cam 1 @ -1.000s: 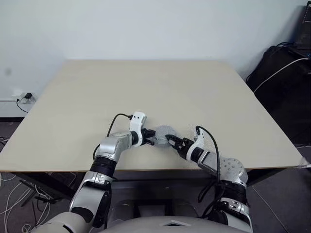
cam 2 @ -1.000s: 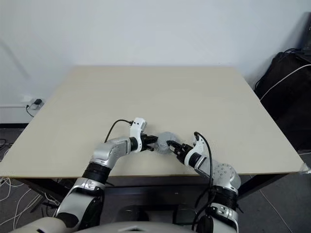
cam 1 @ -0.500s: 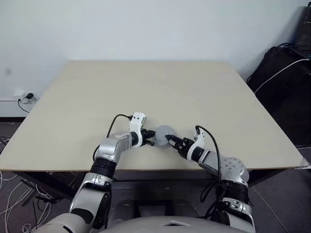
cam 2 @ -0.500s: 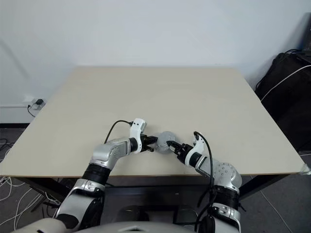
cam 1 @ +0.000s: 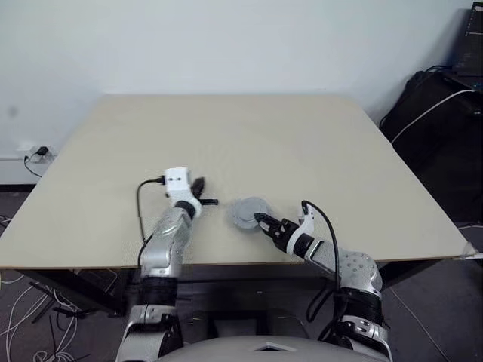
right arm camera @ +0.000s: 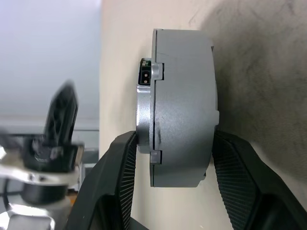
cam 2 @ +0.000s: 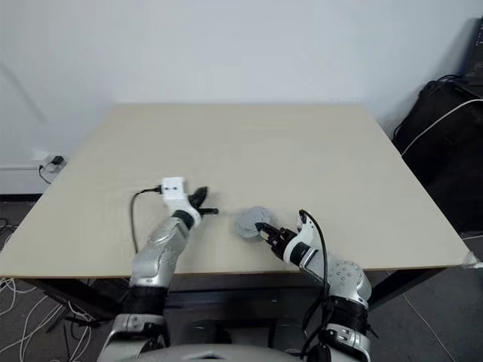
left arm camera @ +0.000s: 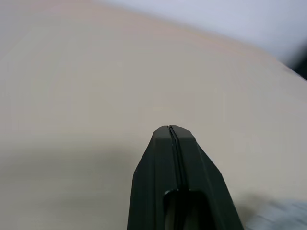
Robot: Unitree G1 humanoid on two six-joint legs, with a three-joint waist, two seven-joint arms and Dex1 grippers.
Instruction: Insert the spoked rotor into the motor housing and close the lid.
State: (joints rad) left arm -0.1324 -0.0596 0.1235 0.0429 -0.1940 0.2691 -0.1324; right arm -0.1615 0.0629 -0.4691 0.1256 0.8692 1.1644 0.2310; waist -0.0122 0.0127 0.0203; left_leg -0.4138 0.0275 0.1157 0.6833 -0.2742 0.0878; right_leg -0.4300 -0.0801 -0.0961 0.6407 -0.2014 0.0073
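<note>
The right gripper (right arm camera: 168, 167) pinches a grey round motor housing (right arm camera: 180, 105) with its lid on, one finger on each flat face, near the counter's (cam 1: 302, 143) front edge. The left gripper (cam 1: 202, 193), fingers pressed together, hangs just above the counter, apart from the housing.

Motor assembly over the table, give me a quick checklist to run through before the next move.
1. Right gripper grip: its fingers clamp the grey motor assembly from both sides. Ok.
2. Lid seated: in the right wrist view the grey disc sits closed against the body, seam even where visible. Ok.
3. Spoked rotor inside: hidden by the closed casing. Cannot tell.
4. Left gripper: shut, holding nothing, standing apart from the assembly. Ok.
5. Assembly support: held by the right gripper just above the table, near its front edge. Ok.
</note>
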